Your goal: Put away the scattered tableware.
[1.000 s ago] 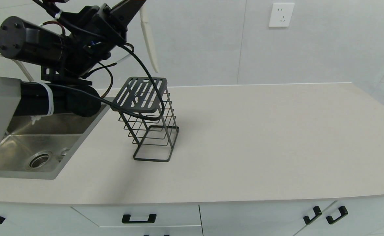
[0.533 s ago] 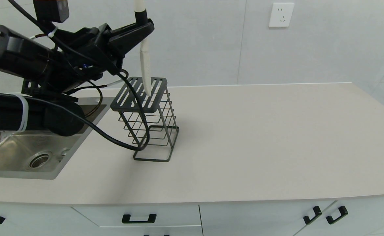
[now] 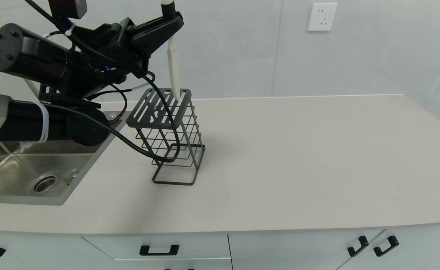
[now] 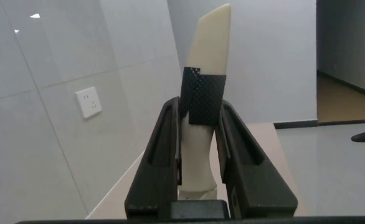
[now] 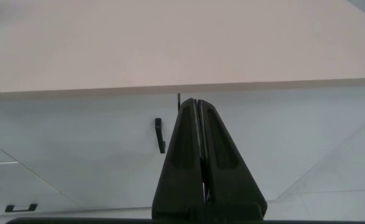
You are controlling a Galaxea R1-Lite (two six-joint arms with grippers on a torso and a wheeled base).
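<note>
So compared to half a second back, the left gripper (image 3: 172, 23) has slid a bit to the right and come up slightly. The cream utensil (image 3: 173, 69) it's carrying has gone along with it. Its lower tip was over a slot around the middle of the rack's top, and now it's sitting at the far right back corner of that slotted plate. The utensil hangs nearly upright. Honestly I can't tell whether the tip is actually in a slot or just touching the top. In the left wrist view the left gripper (image 4: 200, 107) has both fingers pinched tight on the cream utensil (image 4: 208, 37), right at its black band. The right gripper (image 5: 198, 102) is down below the counter's front edge, in front of the cabinet fronts, with its fingers pressed flat together and nothing between them. The black wire rack (image 3: 145, 122) stands upright on the countertop (image 3: 299, 157), just beside the right rim of the steel sink (image 3: 24, 161), which has its drain in the bottom. Right of the rack the counter runs wide toward the far end, with the wall socket (image 3: 322, 17) above it and drawer handles (image 3: 158, 249) under the front edge.
</note>
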